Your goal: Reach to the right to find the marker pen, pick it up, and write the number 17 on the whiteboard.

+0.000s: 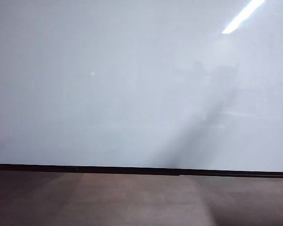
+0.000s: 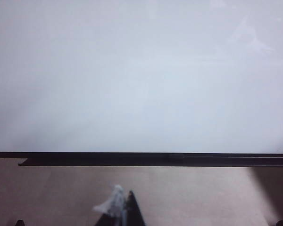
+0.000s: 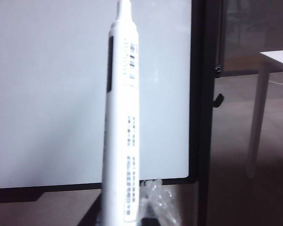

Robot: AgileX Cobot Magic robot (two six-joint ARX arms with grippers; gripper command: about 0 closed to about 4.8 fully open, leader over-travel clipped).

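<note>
Whiteboard (image 1: 108,84) fills nearly all of the exterior view: glossy white, blank, faint grey reflections and one bright light streak at upper right, thin black strip along the lower edge, brown-grey surface (image 1: 132,202) below it. No arm or gripper visible in that view. Left wrist view: same board face-on, black strip across the lower part, brown-grey surface beneath; only a dark tip of the left gripper (image 2: 130,209) shows at the frame's lower edge, with a scrap of crinkled clear film beside it; cannot tell whether its jaws are parted or closed, nothing seen held. Right wrist view: marker (image 3: 121,122), long white barrel with printed black text blocks, standing close in front of the camera, tip upward, base running down into the right gripper (image 3: 132,216) at the frame edge; jaws closed around the marker. Behind it the board's white face, black frame edge, and further off a white table leg (image 3: 257,127) on dark floor.
</note>
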